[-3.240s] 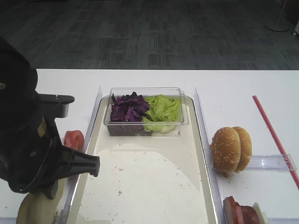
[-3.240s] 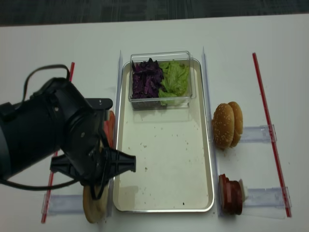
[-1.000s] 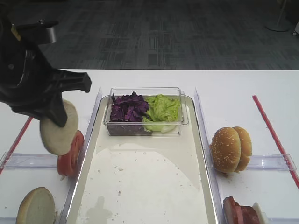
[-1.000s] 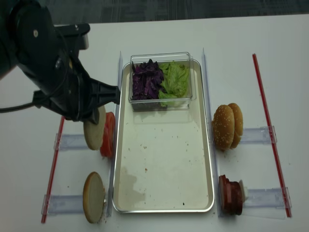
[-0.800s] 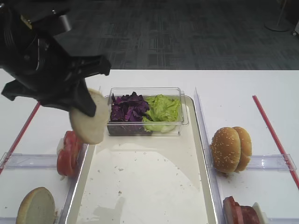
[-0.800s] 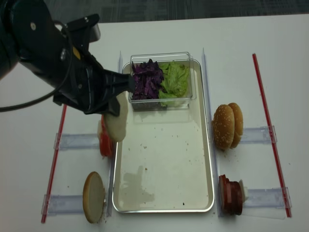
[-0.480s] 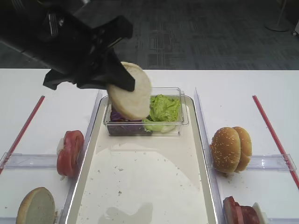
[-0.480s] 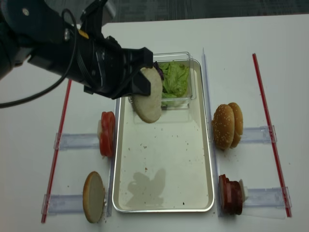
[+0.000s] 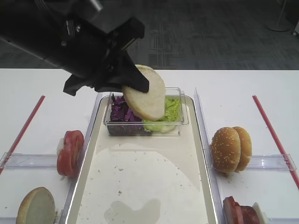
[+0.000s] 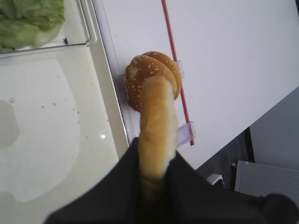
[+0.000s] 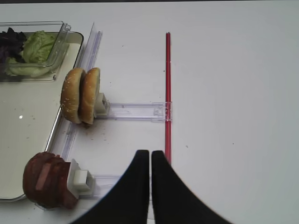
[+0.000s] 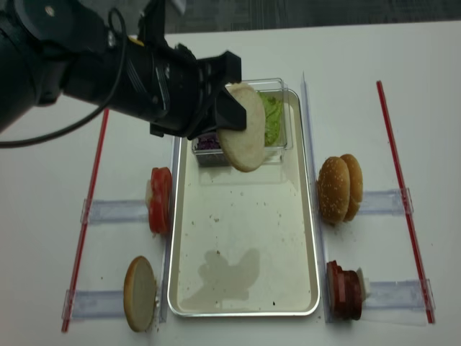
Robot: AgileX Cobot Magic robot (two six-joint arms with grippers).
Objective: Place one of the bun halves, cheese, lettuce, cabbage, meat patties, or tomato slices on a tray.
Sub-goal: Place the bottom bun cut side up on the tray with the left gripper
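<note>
Holding: left tool (image 10: 156, 163) clamps bun (image 9: 144, 93) edge-on above tray (image 9: 198, 140)
Left: lower, release
Right tool (image 11: 150, 161): part open, empty

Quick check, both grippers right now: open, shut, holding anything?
Left gripper: shut on the bun half, held in the air above the tray.
Right gripper: part open, holding nothing, over the bare table.

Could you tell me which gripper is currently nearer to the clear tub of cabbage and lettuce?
Left. The left gripper hovers by the tub, shut on a bun half. The right gripper is off beyond the sesame buns.
</note>
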